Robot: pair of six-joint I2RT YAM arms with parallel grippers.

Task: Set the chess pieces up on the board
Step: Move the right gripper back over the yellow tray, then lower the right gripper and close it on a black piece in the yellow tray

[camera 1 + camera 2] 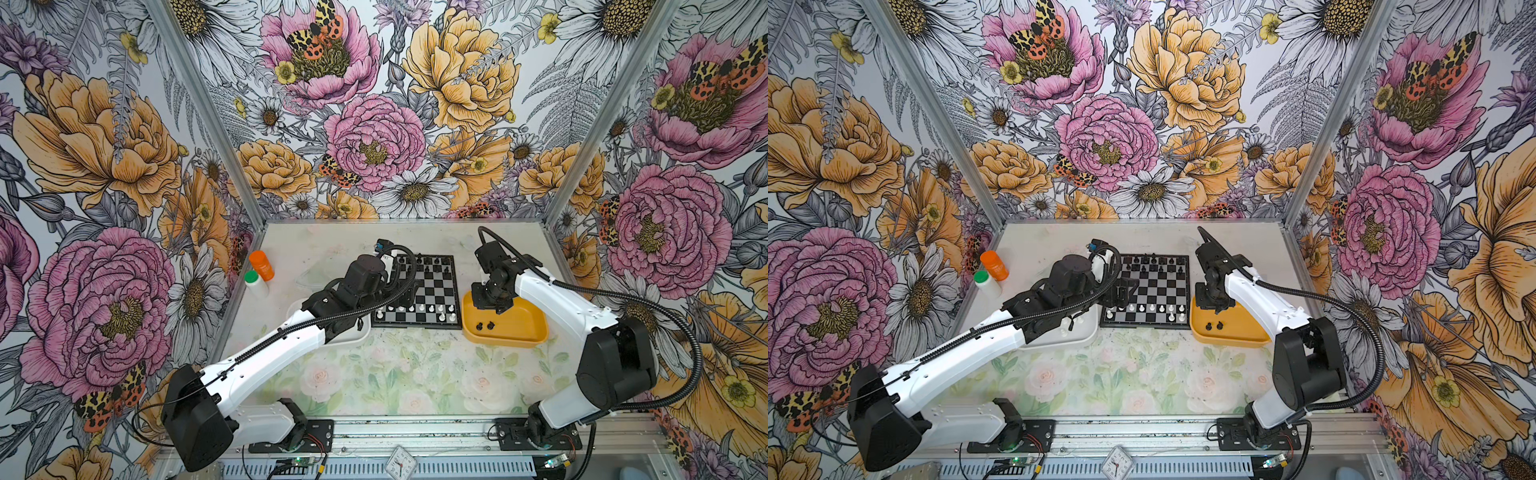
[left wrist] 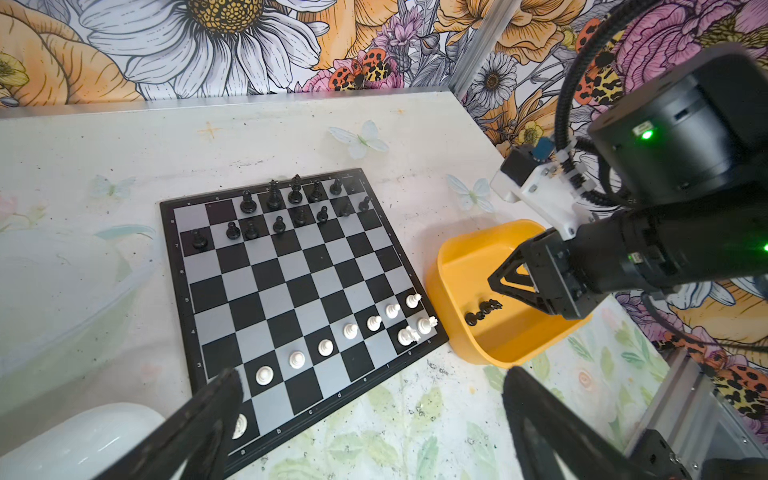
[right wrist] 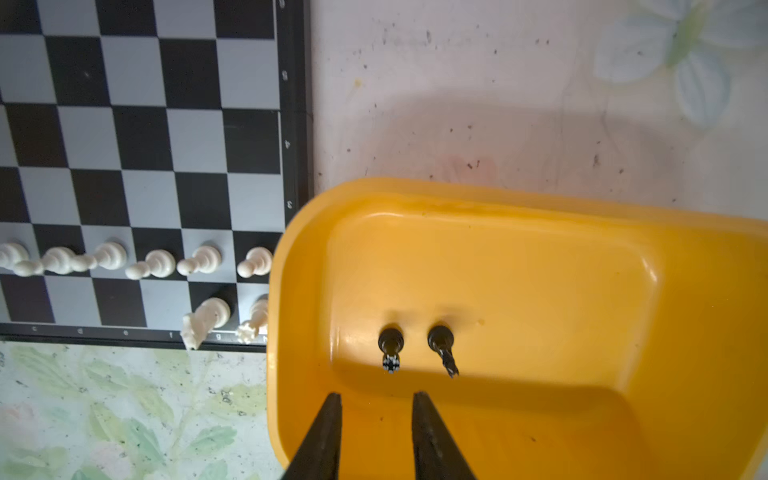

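The left claw (image 2: 372,374) stands wide open and empty above the near left corner of the board (image 2: 291,286), which lies on the tabletop (image 2: 249,137). Right of the board, the right claw (image 3: 376,395) hangs narrowly open and empty over a yellow tray (image 3: 540,291) holding two black pieces (image 3: 390,345). White pieces (image 2: 325,347) occupy the board's near rows; further black pieces (image 2: 278,224) occupy its far rows.

Left claw (image 2: 372,374) spread wide; right claw (image 3: 377,395) pointed steeply down, its tips only narrowly apart.
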